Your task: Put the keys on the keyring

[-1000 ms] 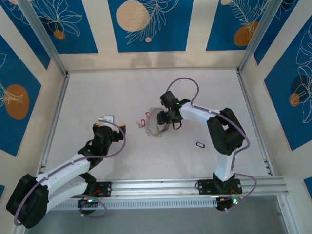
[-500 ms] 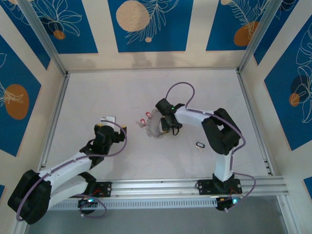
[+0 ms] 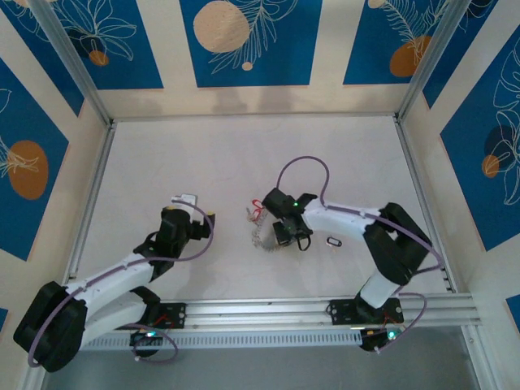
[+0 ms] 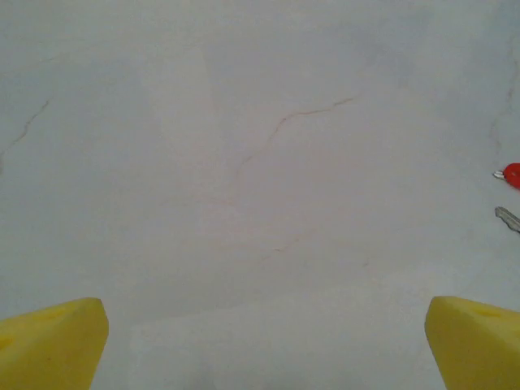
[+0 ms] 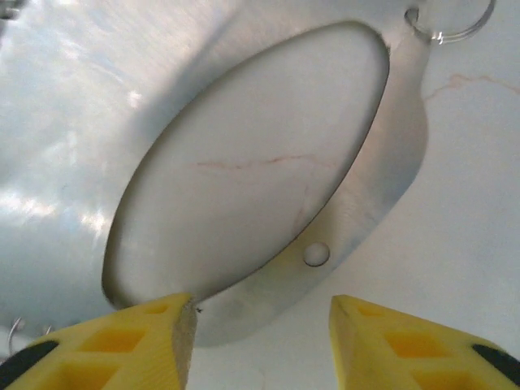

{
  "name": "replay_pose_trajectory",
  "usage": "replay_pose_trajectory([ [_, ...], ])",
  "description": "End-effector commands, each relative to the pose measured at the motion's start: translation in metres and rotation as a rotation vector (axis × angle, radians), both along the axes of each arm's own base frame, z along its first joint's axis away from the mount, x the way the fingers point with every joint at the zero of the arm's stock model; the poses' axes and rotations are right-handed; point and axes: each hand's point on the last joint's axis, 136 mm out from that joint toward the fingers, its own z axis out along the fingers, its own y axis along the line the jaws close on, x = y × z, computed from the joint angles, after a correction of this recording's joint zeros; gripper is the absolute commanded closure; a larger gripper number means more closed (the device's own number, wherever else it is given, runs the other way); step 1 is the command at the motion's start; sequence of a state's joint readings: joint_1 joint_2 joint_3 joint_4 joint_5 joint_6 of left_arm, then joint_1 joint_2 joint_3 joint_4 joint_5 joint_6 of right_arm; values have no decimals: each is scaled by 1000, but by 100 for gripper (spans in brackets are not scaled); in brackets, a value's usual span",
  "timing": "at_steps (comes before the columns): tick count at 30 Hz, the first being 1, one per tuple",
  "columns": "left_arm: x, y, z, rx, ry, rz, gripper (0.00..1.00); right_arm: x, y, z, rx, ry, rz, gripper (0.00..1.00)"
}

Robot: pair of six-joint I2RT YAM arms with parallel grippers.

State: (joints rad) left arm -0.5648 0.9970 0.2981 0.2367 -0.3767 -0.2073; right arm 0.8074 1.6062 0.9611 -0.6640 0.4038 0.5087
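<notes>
The keyring [image 3: 259, 236], a silvery ring fringed with small wire rings, lies near the table's middle, and red-tagged keys [image 3: 253, 214] sit just beyond it. My right gripper [image 3: 278, 233] hangs over the ring's right side. In the right wrist view the keyring [image 5: 357, 219] is a broad shiny band around an oval opening. My right gripper [image 5: 264, 313] straddles its lower edge, jaws apart. The left fingertip [image 5: 162, 333] overlaps the band and the right one stands clear of it. My left gripper [image 3: 189, 210] is wide open over bare table further left. A red tag [image 4: 512, 173] and a silvery key [image 4: 508, 218] show at the left wrist view's right edge.
A small dark oval tag loop [image 3: 331, 241] lies right of the right gripper. A small wire loop [image 5: 451, 20] hangs at the band's top. Aluminium rails [image 3: 89, 203] border the table at the sides, and a rail runs along the near edge.
The right gripper has moved toward the near edge, and the keyring and red-tagged keys have shifted with it. Its jaws have narrowed. The left gripper has drifted slightly.
</notes>
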Motion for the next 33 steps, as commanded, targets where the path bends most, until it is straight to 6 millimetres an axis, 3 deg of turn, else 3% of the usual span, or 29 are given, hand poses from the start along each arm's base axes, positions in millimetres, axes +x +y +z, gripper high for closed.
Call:
replay_pose_trajectory([
  [1,7,-14,14,-31,-33,-66,0,-12,15,13,94,-3,197,54],
  [4,7,-22,14,-34,-26,-111,0,-27,35,24,220,41,327,49],
  [6,7,-28,13,-36,-17,-143,0,-43,52,43,271,37,502,48],
  [8,6,-37,12,-40,-9,-189,0,-54,62,59,222,-64,724,46],
  [10,6,-44,11,-42,2,-225,0,-62,63,60,172,-180,960,45],
  [13,7,-51,9,-42,19,-258,0,-38,50,60,28,-382,1066,45],
  [16,8,-49,10,-38,16,-246,0,-31,38,49,-72,-457,1187,45],
  [20,5,-47,13,-47,-8,-248,0,-30,16,19,-188,-377,1283,46],
  [21,4,-47,13,-48,-11,-251,0,-29,16,15,-199,-369,1286,49],
  [22,4,-47,14,-50,-14,-252,0,-28,17,11,-199,-360,1290,54],
  [26,5,-47,13,-48,-7,-252,0,-23,25,1,-176,-349,1328,54],
  [33,3,-45,14,-57,-16,-248,0,-35,42,-11,-63,-376,1399,46],
])
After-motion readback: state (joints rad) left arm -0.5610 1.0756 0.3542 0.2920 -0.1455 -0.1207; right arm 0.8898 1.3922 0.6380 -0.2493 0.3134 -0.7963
